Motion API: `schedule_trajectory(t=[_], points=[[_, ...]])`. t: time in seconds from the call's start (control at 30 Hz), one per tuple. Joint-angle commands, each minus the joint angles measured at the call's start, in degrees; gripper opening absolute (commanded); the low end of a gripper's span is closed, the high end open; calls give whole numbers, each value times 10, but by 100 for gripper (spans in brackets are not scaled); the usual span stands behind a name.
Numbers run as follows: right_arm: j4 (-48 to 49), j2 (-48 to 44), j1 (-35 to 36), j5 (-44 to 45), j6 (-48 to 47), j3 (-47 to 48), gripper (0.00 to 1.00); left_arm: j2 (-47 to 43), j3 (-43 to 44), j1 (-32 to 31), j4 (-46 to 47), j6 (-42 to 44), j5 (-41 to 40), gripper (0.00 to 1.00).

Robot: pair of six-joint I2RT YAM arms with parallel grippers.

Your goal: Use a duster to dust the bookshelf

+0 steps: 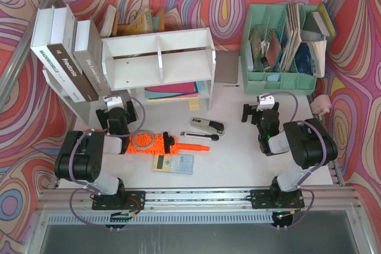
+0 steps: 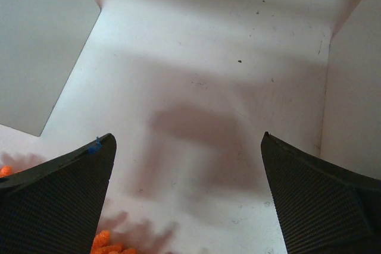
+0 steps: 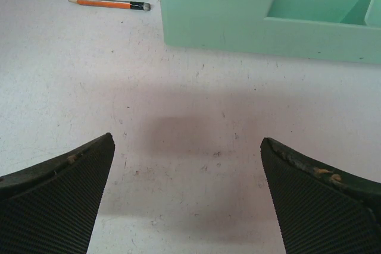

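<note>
The white bookshelf [image 1: 158, 57] stands at the back, left of centre, with coloured folders in its lower tier. The orange duster [image 1: 156, 144] lies flat on the table in front of it, its handle [image 1: 191, 146] pointing right. My left gripper [image 1: 114, 102] is open and empty just behind the duster's left end; orange fluff [image 2: 106, 243] shows at the bottom of the left wrist view, between open fingers [image 2: 65, 200]. My right gripper [image 1: 260, 106] is open and empty over bare table, in front of the mint-green organizer [image 3: 250, 13].
A calculator [image 1: 173, 163] lies in front of the duster; a stapler [image 1: 208, 126] and a pen [image 1: 199, 137] lie to its right. Boxes [image 1: 68, 57] lean left of the shelf. The mint-green file organizer [image 1: 284, 46] stands back right. A pencil [image 3: 110, 4] lies near it.
</note>
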Motion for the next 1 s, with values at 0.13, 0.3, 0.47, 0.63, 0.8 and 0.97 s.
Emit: schedule_trajectory(t=[0.13,0.3,0.47,0.63,0.8,0.97], points=[[19,3,-3,8,4,11,99,0,6,2,5,-7,5,98],[20,3,-3,8,3,11,99,0,6,2,5,-8,4,98],[18,4,-4,3,5,12,99,0,6,2,4,-8,4,98],[21,2,-5,5,3,9,99,-5,-25,2,55,-5,16,98],[41,-1,-5,-20,-11,-2,99,4,-97,2,201,3,35,98],[86,-6,4,-27,-26,-30,99,6,-135,-5,279,11,45,98]])
